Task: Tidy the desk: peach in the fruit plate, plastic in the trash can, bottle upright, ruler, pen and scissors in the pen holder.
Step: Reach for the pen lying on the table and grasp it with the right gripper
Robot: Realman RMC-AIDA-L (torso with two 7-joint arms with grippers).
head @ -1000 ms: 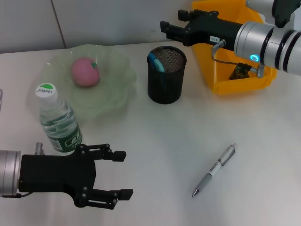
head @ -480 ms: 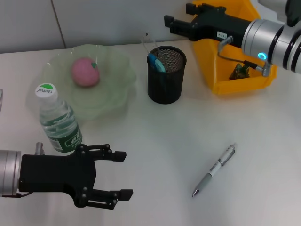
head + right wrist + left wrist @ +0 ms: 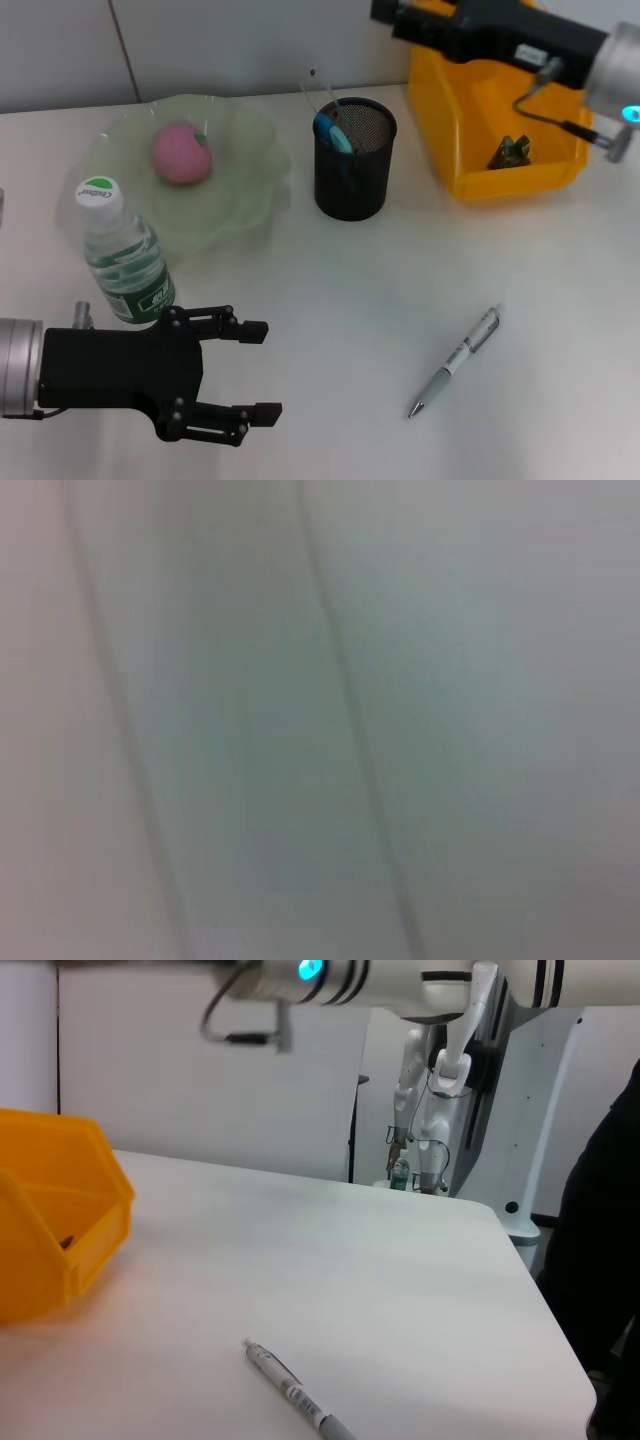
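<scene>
My left gripper [image 3: 262, 368], a black two-fingered claw, hangs over the near left part of the white table [image 3: 330, 300] with its fingers spread apart and nothing between them. Just behind it, close to the claw's body, the clear plastic water bottle with a green label and white cap [image 3: 122, 255] stands upright. Further back on the left sits the pale green glass fruit plate with a wavy rim [image 3: 255, 195], and the pink peach [image 3: 181, 153] lies in it.

The silver pen with a clip [image 3: 455, 361] lies flat on the table toward the near right edge, well apart from my left claw and slanted. It also shows in the left wrist view [image 3: 296, 1395].

The black mesh pen holder [image 3: 352, 175] stands near the far middle, with blue-handled scissors [image 3: 332, 131] in it. The yellow plastic bin [image 3: 468, 150] sits at the far right corner.

My right gripper [image 3: 392, 14] is raised above the far edge, over the yellow bin; I cannot tell whether it is open or closed.
</scene>
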